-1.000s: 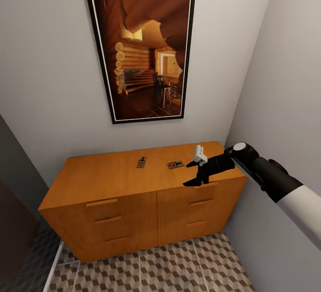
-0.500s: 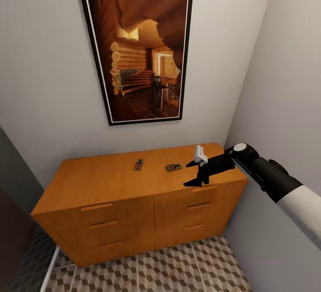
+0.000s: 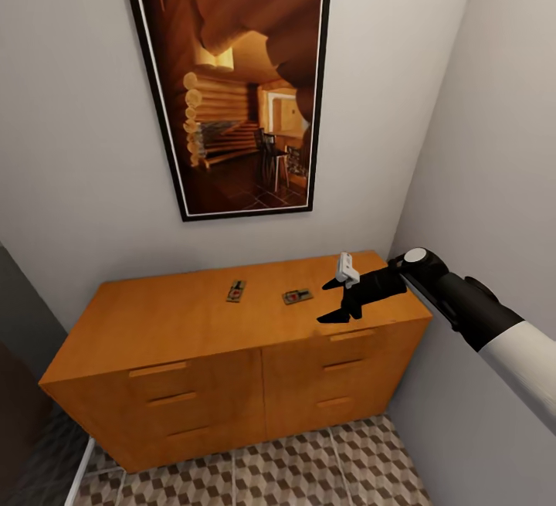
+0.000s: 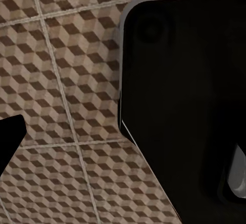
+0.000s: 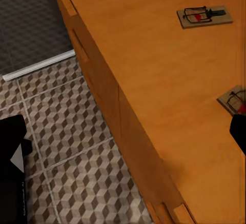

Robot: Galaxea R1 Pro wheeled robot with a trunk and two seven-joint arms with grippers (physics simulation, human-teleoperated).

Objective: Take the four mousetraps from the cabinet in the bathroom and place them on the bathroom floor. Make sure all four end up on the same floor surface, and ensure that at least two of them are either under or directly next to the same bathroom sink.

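Lying flat on the orange-brown cabinet, two brown mousetraps show dark wire; the right gripper hovers beside them, jaws wide and empty.

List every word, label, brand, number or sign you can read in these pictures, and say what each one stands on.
None can be read.
Framed picture on the wall: a log-cabin interior, no lettering.
Two mousetraps on the cabinet: a small red mark on each, too small to tell if it is print.
Right gripper: no markings visible.
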